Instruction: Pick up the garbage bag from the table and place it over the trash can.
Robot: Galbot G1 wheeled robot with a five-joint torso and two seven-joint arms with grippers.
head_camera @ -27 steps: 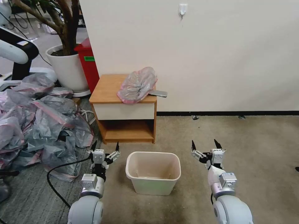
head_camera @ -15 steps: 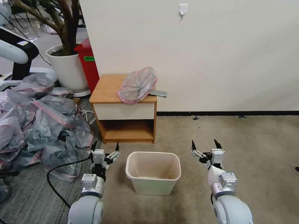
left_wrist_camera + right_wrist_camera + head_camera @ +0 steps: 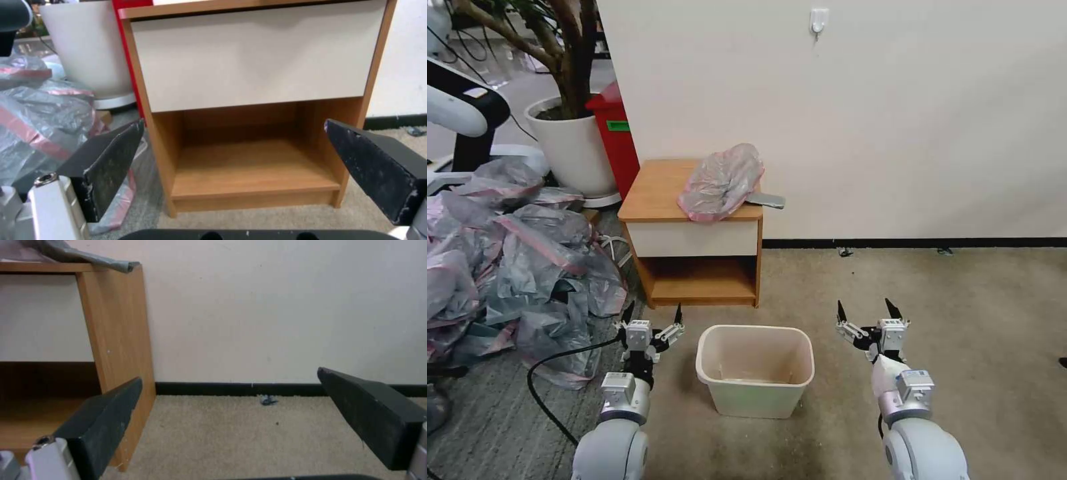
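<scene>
Garbage bag (image 3: 721, 181): crumpled on tabletop (image 3: 657, 190), overhanging front edge. Trash can (image 3: 755, 370): on carpet, before nightstand. Left gripper (image 3: 652, 316), right gripper (image 3: 865, 311): flanking can, both spread wide, holding nothing.

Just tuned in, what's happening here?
Nothing is held yet. The garbage bag lies crumpled on the table, one end overhanging its right edge. The trash can stands unlined on the carpet in front of the table. The left gripper and right gripper hover open, low on either side of the can.
</scene>
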